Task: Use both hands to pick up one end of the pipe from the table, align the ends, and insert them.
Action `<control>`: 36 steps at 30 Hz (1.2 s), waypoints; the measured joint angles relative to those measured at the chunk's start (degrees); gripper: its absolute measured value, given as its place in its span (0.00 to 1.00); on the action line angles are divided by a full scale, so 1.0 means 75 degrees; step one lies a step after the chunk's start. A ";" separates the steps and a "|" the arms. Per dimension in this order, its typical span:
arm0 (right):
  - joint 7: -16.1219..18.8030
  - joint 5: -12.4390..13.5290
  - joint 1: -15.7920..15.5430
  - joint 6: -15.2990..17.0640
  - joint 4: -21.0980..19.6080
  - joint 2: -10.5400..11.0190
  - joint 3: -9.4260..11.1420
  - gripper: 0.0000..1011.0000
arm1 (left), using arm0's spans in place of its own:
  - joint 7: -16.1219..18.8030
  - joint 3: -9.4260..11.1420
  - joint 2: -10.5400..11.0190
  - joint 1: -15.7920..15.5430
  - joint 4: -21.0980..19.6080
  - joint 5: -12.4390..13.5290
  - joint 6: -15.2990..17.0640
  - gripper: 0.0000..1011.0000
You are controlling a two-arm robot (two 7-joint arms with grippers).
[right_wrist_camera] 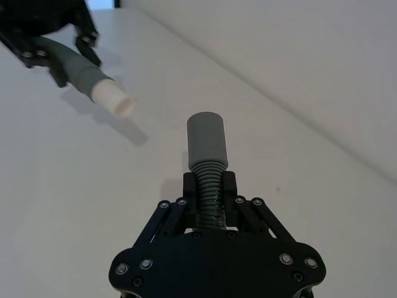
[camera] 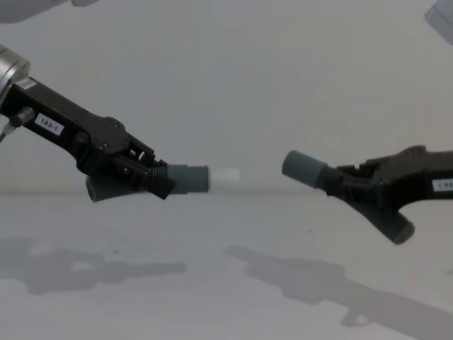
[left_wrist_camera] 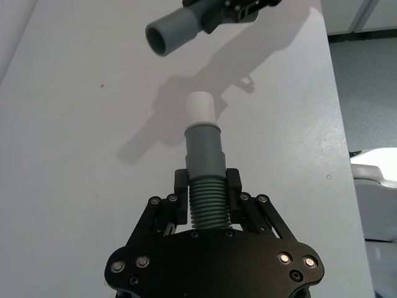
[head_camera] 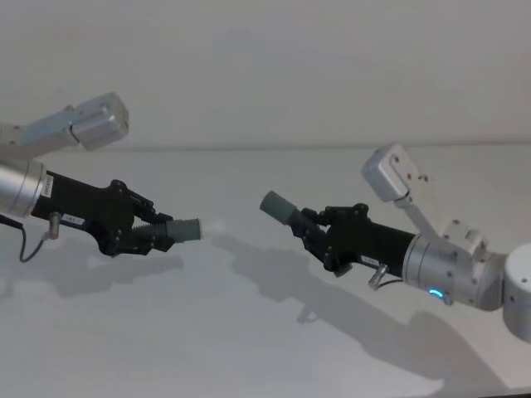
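Left gripper (left_wrist_camera: 206, 186): jaws closed to a narrow gap and clamped on the ribbed middle of the left hose piece (left_wrist_camera: 205, 155), one finger on each side of the ribs. The grey cuff and its white tip (left_wrist_camera: 201, 107) stick straight out ahead of the jaws. Holding it by the ribs probably keeps the whole mating end free of the fingers.

Right gripper (right_wrist_camera: 209, 186): same grip, with the jaws pinched on the ribs of the right hose piece (right_wrist_camera: 208, 177). The plain hollow cuff (right_wrist_camera: 206, 139) projects ahead of the jaws. In the chest view the curved back end of each piece hangs below and behind its jaws.

Both pieces are in the air above the table (head_camera: 249, 348), with their shadows on it underneath. The two ends face each other across an open gap, near but not touching. The white tip lies roughly level. The hollow cuff is tilted, its mouth angled upward, so the two axes do not line up.

Judgement: the pickup is done and this is the aligning step, with insertion not yet started. The next move calls for levelling the right cuff until its bore faces the tip squarely, then closing the gap. One risk is that the ribbed section flexes between the jaws, so an off-axis push could bend the hose instead of seating it.
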 joint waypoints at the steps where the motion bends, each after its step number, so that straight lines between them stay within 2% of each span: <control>1: 0.0097 0.0002 0.0033 -0.0130 0.0024 0.0033 -0.0012 0.21 | 0.0000 0.0000 0.0000 0.0000 0.0000 0.0000 0.0000 0.32; 8: 0.0924 0.0081 0.0395 -0.1127 0.0361 0.0339 -0.0115 0.21 | 0.0000 0.0000 0.0000 0.0000 0.0000 0.0000 0.0000 0.32; 12: 0.1271 0.0144 0.0542 -0.1512 0.0515 0.0443 -0.0152 0.21 | 0.0000 0.0000 0.0000 0.0000 0.0000 0.0000 0.0000 0.32; 14: 0.1652 0.0231 0.0713 -0.1904 0.0700 0.0548 -0.0189 0.21 | 0.0000 0.0000 -0.0001 0.0000 0.0000 0.0000 0.0000 0.32; 16: 0.1749 0.0253 0.0754 -0.1992 0.0745 0.0570 -0.0196 0.21 | 0.0000 0.0000 -0.0001 0.0000 0.0000 0.0000 0.0000 0.32; 18: 0.2175 0.0357 0.0939 -0.2391 0.0963 0.0667 -0.0229 0.21 | 0.0000 0.0000 0.0000 0.0000 0.0000 0.0000 0.0000 0.32; 20: 0.2374 0.0410 0.1048 -0.2559 0.1097 0.0715 -0.0247 0.21 | 0.0000 0.0000 0.0000 0.0000 0.0000 0.0000 0.0000 0.32; 24: 0.3071 0.0617 0.1338 -0.3125 0.1473 0.0817 -0.0297 0.21 | 0.0000 0.0001 0.0000 0.0000 0.0000 0.0000 0.0000 0.32; 31: 0.3979 0.0885 0.1783 -0.3809 0.2083 0.0931 -0.0390 0.21 | 0.0000 0.0000 0.0000 0.0000 0.0000 0.0000 0.0000 0.32; 36: 0.4323 0.0914 0.1978 -0.4035 0.2331 0.1000 -0.0469 0.21 | 0.0000 0.0001 0.0000 0.0000 0.0000 0.0000 0.0000 0.32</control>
